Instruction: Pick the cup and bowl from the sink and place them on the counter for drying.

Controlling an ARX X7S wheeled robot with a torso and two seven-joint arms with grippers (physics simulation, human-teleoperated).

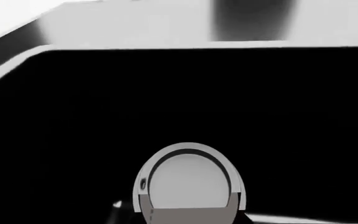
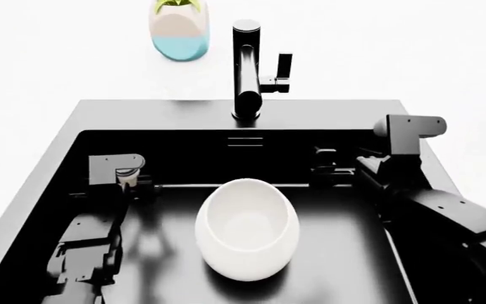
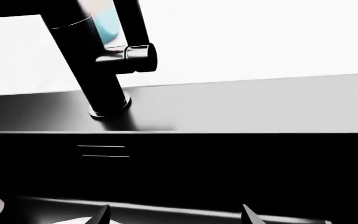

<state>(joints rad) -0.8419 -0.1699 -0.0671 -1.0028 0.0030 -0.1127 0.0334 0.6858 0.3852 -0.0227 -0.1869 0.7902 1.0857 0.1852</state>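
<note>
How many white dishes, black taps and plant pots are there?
White dishes: 2, the bowl and the cup, both in the sink
Black taps: 1, the tap
Plant pots: 1, the pot on the counter
Total: 4

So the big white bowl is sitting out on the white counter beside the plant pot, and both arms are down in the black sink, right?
Not quite. The head view shows the bowl lying inside the sink, between the two arms, not on the counter. The rest holds: the left gripper and right gripper are both down in the basin, and the plant pot stands on the counter.
</note>
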